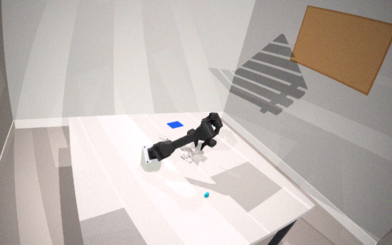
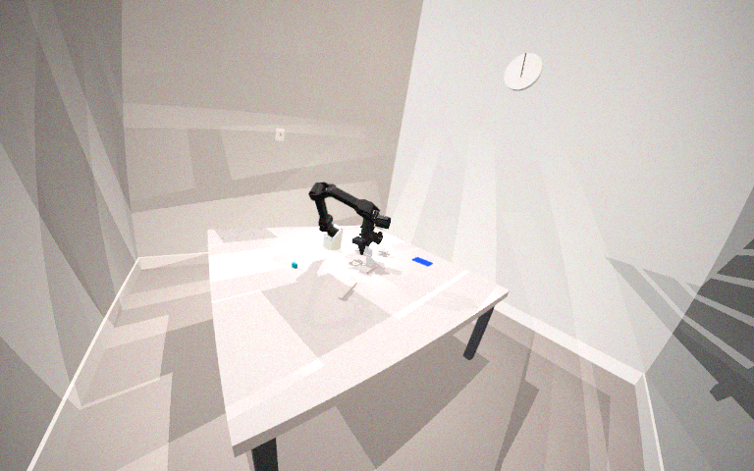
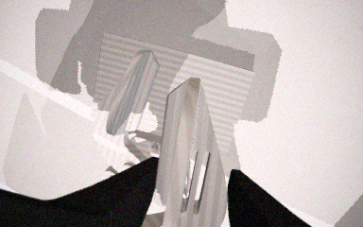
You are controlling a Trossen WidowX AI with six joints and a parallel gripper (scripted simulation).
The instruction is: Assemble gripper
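Observation:
My gripper [image 1: 198, 148] [image 2: 362, 253] [image 3: 194, 171] points down at the middle of the work area, shut on a pale jaw [image 3: 180, 165]. This jaw is long, with a pointed end and narrow slots, and stands up between the black fingers. In the wrist view a second pale, elongated part [image 3: 137, 90] shows beyond it, over a flat striped plate [image 3: 227, 82], which seems to belong to the gripper base. Pale toothed or curved edges show beside the left finger. The pins and any meshing of teeth are hidden. I cannot tell the held jaw's height or whether it touches anything.
A blue pad [image 1: 175, 124] [image 2: 422, 261] lies near the table's far side. A small teal block [image 1: 206, 195] [image 2: 295, 265] lies apart. Another pale part [image 1: 163, 136] [image 2: 383, 253] lies beside the arm. A thin pale bar [image 2: 349, 290] lies on the table.

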